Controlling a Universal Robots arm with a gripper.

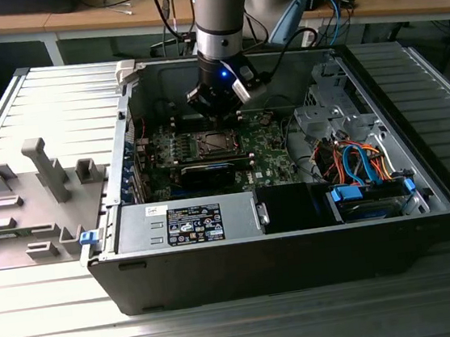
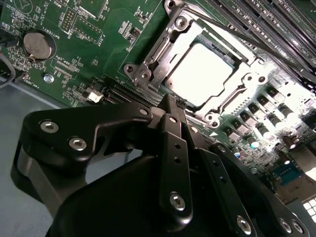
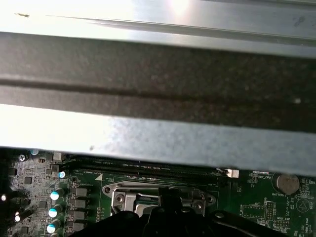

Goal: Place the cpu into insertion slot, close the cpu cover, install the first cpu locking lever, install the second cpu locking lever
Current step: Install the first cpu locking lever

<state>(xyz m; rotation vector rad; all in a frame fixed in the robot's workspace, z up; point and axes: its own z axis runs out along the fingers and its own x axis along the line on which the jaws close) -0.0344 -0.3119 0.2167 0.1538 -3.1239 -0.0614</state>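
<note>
Over the open computer case (image 1: 297, 233), the arm (image 1: 220, 14) comes straight down from the top of the exterior view, its wrist inside the case and the tool (image 1: 216, 108) hanging just above the green motherboard (image 1: 267, 143), close to the far edge of the insertion slot (image 1: 214, 144). At the exterior view's left, a grey fixture block (image 1: 33, 198) with upright posts sits on the ribbed metal desk (image 1: 55, 106), well apart from the tool. Further right in the case lie a drive cage (image 1: 325, 116) and a bundle of orange and blue cables (image 1: 354, 162).

In the second wrist view the tool (image 2: 173, 106) shows as black linkages converging to a narrow tip; its fingers appear pressed together with nothing between them, the tip near the corner of the socket frame. The cpu (image 2: 200, 74) lies flat in the insertion slot (image 2: 148, 54), its silvery top washed out by glare. The cpu cover (image 2: 232, 94) looks lowered around it, though whether either locking lever is latched cannot be told. A coin cell (image 2: 38, 44) sits well apart on the board.

In the first wrist view a case wall (image 3: 158, 89) blocks much of the scene; the slot's frame (image 3: 123, 197) is partly hidden behind the dark tool body (image 3: 163, 217).
</note>
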